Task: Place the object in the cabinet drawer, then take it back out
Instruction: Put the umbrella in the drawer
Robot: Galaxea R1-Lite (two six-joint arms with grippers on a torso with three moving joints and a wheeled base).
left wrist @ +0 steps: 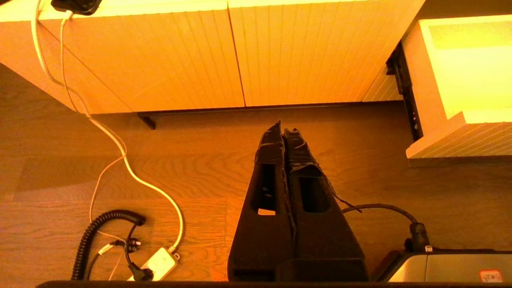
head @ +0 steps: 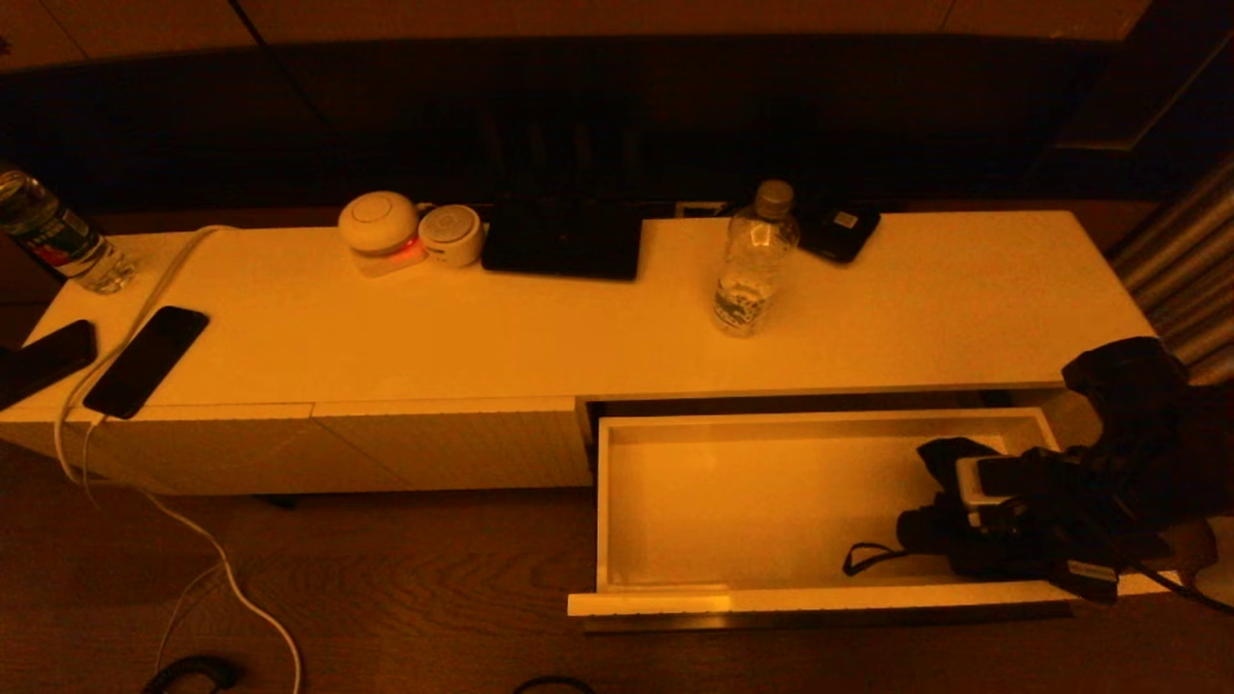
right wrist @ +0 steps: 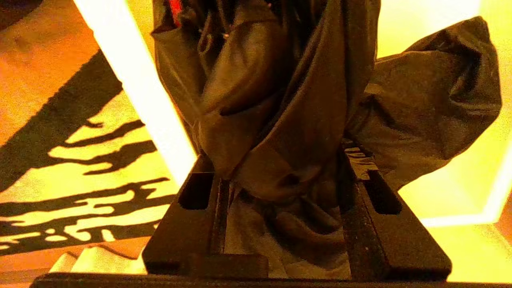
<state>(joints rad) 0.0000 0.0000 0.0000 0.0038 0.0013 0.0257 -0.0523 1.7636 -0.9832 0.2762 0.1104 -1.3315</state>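
Note:
The cabinet drawer (head: 771, 602) is pulled out at the right end of the white cabinet, and its side shows in the left wrist view (left wrist: 460, 140). My right gripper (head: 925, 535) reaches inside it at the right end, low over the floor of the drawer. It is shut on the object, a crumpled dark fabric bundle (right wrist: 288, 100) that fills the gap between the fingers (right wrist: 400, 240) and bulges beyond them. The bundle (head: 950, 455) and a loose strap show in the head view. My left gripper (left wrist: 282, 129) hangs shut and empty over the wooden floor, in front of the closed ribbed panels.
On the cabinet top stand a water bottle (head: 755, 260), a black tablet (head: 562, 239), two round white devices (head: 379, 224), two phones (head: 147, 360) and another bottle (head: 53, 236). A white cable (left wrist: 120, 152) runs down to a plug on the floor.

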